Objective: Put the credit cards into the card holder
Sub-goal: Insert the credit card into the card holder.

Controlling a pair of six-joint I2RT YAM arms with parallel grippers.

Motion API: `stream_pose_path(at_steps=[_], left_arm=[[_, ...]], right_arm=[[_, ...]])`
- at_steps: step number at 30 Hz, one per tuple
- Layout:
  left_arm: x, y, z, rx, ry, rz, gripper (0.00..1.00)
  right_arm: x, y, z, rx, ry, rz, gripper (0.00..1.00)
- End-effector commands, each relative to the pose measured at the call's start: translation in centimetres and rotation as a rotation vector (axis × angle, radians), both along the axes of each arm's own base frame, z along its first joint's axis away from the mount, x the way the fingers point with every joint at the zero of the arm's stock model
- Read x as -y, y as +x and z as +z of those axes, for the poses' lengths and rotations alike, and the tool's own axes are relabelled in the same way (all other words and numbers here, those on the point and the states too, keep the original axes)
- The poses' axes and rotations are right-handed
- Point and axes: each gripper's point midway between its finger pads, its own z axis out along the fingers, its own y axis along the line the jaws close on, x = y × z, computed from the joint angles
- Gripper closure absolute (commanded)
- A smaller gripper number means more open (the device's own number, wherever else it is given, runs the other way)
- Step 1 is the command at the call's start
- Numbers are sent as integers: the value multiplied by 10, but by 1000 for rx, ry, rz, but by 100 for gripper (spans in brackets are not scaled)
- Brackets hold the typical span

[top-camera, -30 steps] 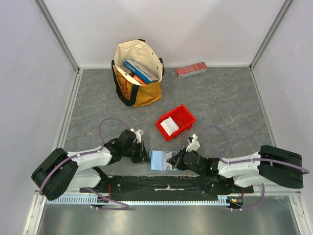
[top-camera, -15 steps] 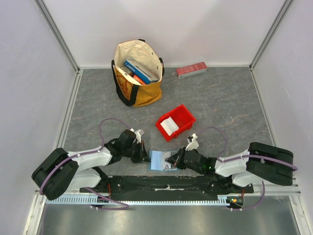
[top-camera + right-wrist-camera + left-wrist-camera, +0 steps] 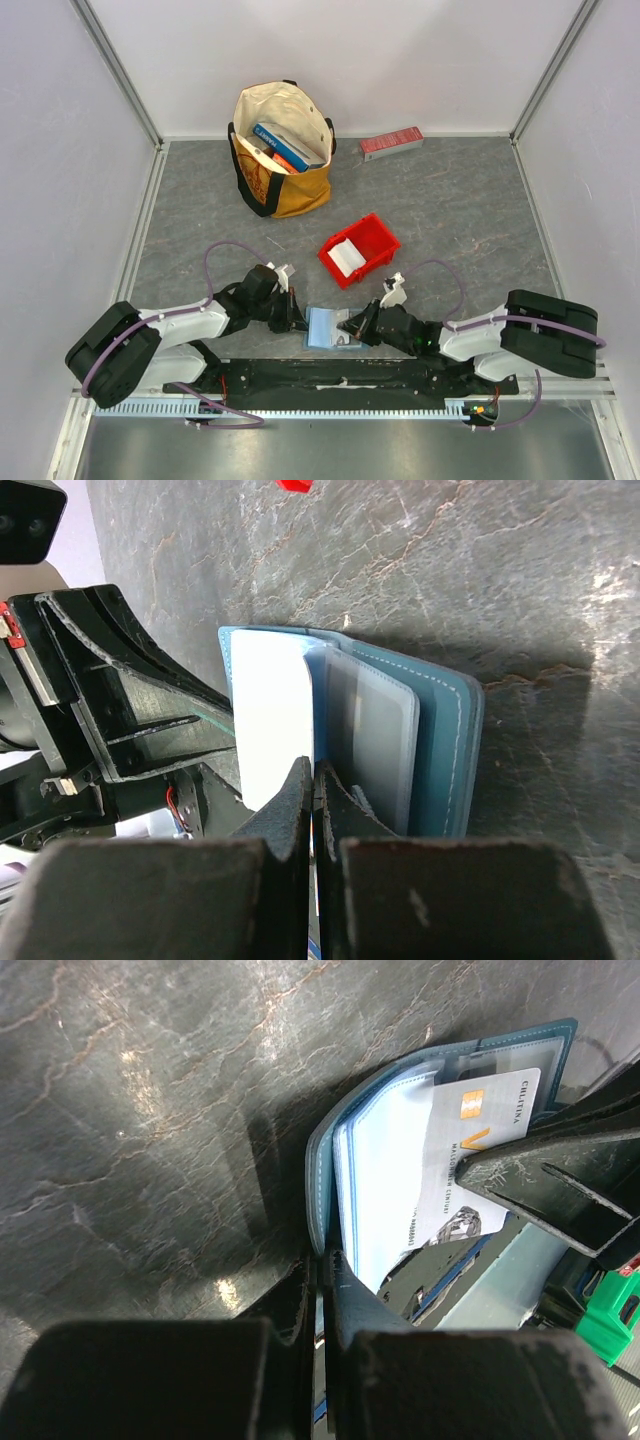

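The card holder [image 3: 325, 327] lies open on the grey desk [image 3: 450, 200] at the lower middle of the top view, between the two arms. The left tool [image 3: 299, 322] sits at its left side with both fingers together, clamped on the teal cover's edge. The right tool [image 3: 352, 330] meets it from the right, its fingers pressed together, tips against a white chip card [image 3: 470, 1130] that lies among the pale blue sleeves. Whether that card is actually pinched cannot be told. Just above and to the right of the holder stands a red bin [image 3: 385, 240]. A tan tote bag [image 3: 300, 195] is at the upper middle, and a long red box [image 3: 391, 143] lies by the far wall.
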Motion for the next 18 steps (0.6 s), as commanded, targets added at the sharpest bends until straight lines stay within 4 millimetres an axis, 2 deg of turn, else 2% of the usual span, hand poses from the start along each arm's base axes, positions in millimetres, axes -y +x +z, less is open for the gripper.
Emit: stream_pose_path(at_steps=[1,4,12,18], left_arm=[[-3,-1,-4,-5,7,19,98],[-3,-3,-4,-5,4,19,98],[0,-2,-1,-6,-22,26,98],[1,-2,-2,-5,-22,26,98]], right_arm=[[13,9,-4,25,-61,-46,100],[12,7,-8,11,-67,-41,100],[-7,-3,-16,-48,-67,26,100],[-10,-8,-21,-72,-78,50,98]])
